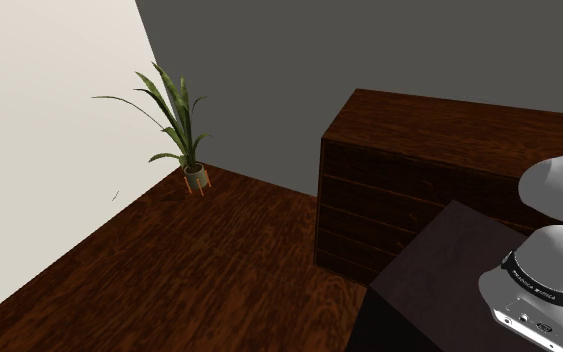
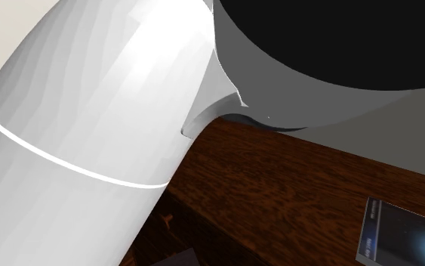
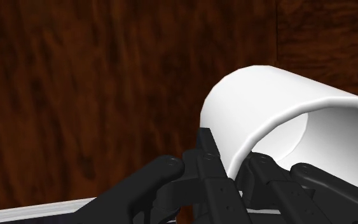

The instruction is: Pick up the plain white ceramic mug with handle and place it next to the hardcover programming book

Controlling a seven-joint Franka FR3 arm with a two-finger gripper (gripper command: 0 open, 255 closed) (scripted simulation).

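Plain white, smooth-walled mug [image 3: 266,102] — rim in the tight pinch of the black pincer [image 3: 231,154], one finger inside.

Black fingers [image 3: 206,156] clasp the wall of a white mug [image 3: 260,102], one inside, over a dark wood surface [image 3: 95,83]

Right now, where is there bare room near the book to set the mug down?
The wood top is bare from the book across to the white arm. Below the mug, clasped in the hand, the wood looks bare too. The book's own corner is the taken spot.
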